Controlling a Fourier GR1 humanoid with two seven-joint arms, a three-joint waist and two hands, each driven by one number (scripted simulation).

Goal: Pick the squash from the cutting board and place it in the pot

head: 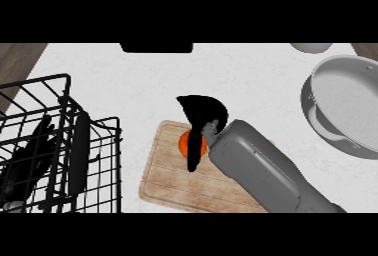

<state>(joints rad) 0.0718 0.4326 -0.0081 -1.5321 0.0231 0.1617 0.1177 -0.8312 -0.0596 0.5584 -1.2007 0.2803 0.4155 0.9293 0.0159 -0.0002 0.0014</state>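
The orange squash (184, 144) lies on the wooden cutting board (173, 180) in the middle of the counter. Only a small patch of it shows. My right hand (201, 112) comes in from the lower right and covers the squash, with the fingers curled over its far side and the thumb (193, 152) down across its middle. The grey pot (347, 102) stands at the right edge, well apart from the board. My left hand (26, 160) rests at the lower left with straight fingers, seen through the wire rack.
A black wire dish rack (66, 100) fills the left side, its right edge close to the board. A dark object (156, 47) sits at the counter's back edge, and a pale round item (310, 47) shows at the back right.
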